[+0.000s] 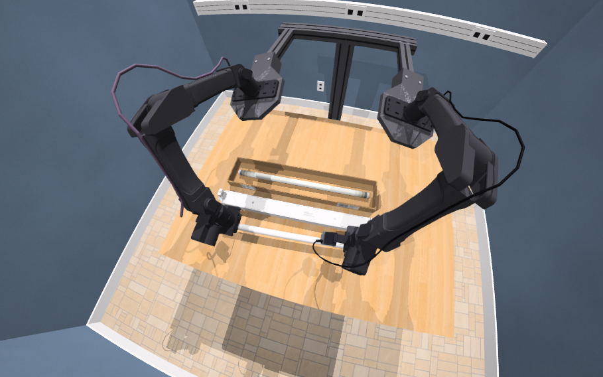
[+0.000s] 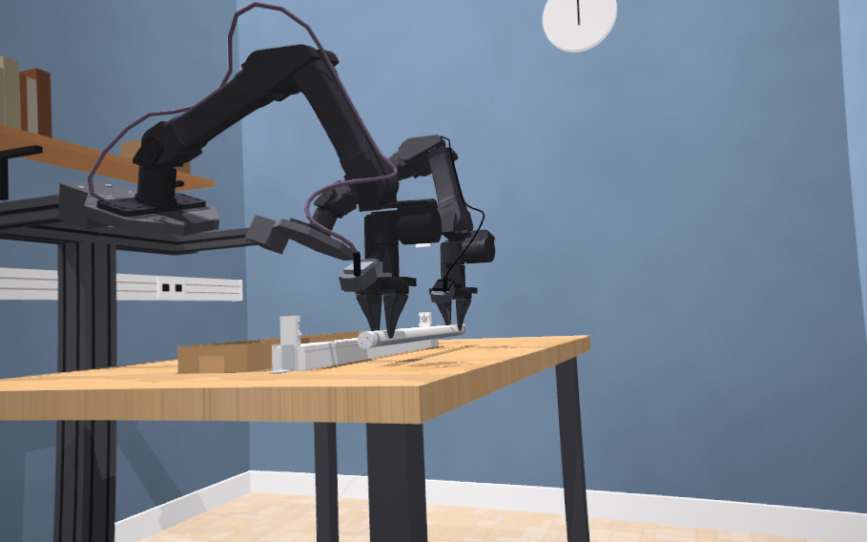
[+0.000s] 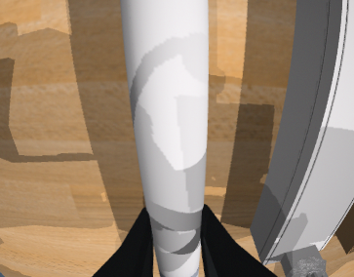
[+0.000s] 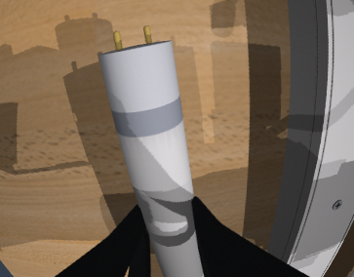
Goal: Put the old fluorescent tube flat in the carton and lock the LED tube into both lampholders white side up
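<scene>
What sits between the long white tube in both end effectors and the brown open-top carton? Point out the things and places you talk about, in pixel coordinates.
The long white metal light fixture (image 1: 294,209) (image 2: 336,354) (image 3: 345,112) (image 4: 340,141), seen in the top view between the held white tube (image 1: 280,232) (image 2: 413,334) (image 3: 175,122) (image 4: 155,156) and the brown carton (image 1: 302,168) (image 2: 221,359).
</scene>
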`<state>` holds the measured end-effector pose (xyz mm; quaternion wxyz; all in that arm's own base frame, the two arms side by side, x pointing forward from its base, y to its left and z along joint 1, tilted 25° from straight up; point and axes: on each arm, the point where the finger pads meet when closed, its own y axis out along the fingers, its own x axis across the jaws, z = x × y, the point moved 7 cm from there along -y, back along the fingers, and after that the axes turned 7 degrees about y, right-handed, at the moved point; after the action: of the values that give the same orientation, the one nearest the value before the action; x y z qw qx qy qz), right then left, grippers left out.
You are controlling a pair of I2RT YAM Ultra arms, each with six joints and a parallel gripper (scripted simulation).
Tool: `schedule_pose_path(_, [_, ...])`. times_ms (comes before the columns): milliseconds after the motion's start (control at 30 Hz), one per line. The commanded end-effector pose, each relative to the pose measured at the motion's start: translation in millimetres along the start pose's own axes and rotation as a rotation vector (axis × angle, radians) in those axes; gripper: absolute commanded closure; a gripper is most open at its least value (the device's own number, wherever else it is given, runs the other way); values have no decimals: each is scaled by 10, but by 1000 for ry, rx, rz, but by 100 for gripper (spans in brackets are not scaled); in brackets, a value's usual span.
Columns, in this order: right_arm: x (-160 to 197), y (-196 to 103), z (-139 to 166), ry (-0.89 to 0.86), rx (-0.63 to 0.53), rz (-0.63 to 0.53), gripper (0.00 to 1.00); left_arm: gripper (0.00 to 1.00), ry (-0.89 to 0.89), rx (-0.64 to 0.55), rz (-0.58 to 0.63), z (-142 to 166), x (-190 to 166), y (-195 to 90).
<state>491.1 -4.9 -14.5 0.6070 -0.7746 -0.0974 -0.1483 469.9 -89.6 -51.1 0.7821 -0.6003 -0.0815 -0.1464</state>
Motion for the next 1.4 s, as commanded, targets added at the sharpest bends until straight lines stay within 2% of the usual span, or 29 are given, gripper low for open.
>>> schedule_pose_path(0, [165,-161,-9,2,-2,-60,89,89,17,8,-12,36,61,-79])
schedule_pose_path(133, [152,-60,17,15,-2,-50,89,89,15,10,-11,41,87,-71])
schedule_pose_path(200, [36,17,24,6,-4,-22,89,89,27,13,17,38,-43,-41])
schedule_pose_path(233, [-64,51,25,-2,-6,1,89,89,18,11,-8,42,-4,-62])
schedule_pose_path(300, [98,-55,10,7,-4,-27,89,89,16,10,-9,50,64,-84])
schedule_pose_path(400, [118,-108,-11,9,-3,-40,89,89,23,5,3,21,18,-56])
schedule_pose_path(433, [215,-182,-18,17,0,-80,89,89,17,7,0,58,13,-94])
schedule_pose_path(500, [54,-111,-14,1,-2,-43,89,89,9,8,-33,45,54,-83])
schedule_pose_path(700, [62,-85,-39,7,-2,-62,89,89,26,4,-59,-55,46,-106])
schedule_pose_path(933, [69,-116,-50,8,-2,-67,89,89,29,5,-51,-52,17,-120])
schedule_pose_path(1133, [53,-96,-56,9,0,-97,89,89,23,9,-90,-58,21,-98])
schedule_pose_path(1233, [92,-148,-21,4,4,-101,89,89,32,11,-55,-73,-65,-20])
schedule_pose_path(1367, [27,-110,-23,1,3,-93,89,89,24,8,-92,-58,22,-124])
